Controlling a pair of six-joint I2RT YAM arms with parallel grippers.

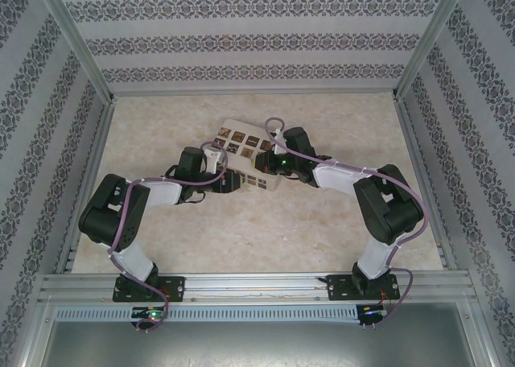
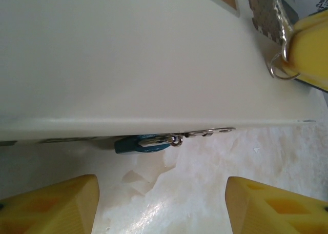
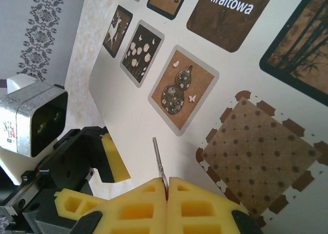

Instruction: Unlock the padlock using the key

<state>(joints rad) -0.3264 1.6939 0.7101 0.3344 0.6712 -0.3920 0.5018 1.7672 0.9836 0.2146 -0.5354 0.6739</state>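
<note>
The blue padlock [image 2: 134, 144] hangs against the side of the cream box [image 2: 133, 64], just under the edge of the box top. Its silver shackle [image 2: 156, 140] passes through a small metal hasp. My left gripper [image 2: 161, 187] faces it, open, with its yellow fingers [image 2: 51, 206] on either side and only bare table between them. My right gripper [image 3: 167, 183] is shut on the key [image 3: 159, 159], and the thin blade points out over the box top [image 3: 154, 70]. From above, the left gripper [image 1: 228, 182] and right gripper [image 1: 275, 164] meet at the box [image 1: 241, 142].
The box top carries dark square pictures [image 3: 183, 88]. My right gripper's yellow finger [image 2: 312, 49] and the key's ring [image 2: 279, 70] hang over the box's far corner. The left wrist's camera housing [image 3: 36, 121] sits close beside the right gripper. Patterned walls [image 1: 48, 101] enclose the table.
</note>
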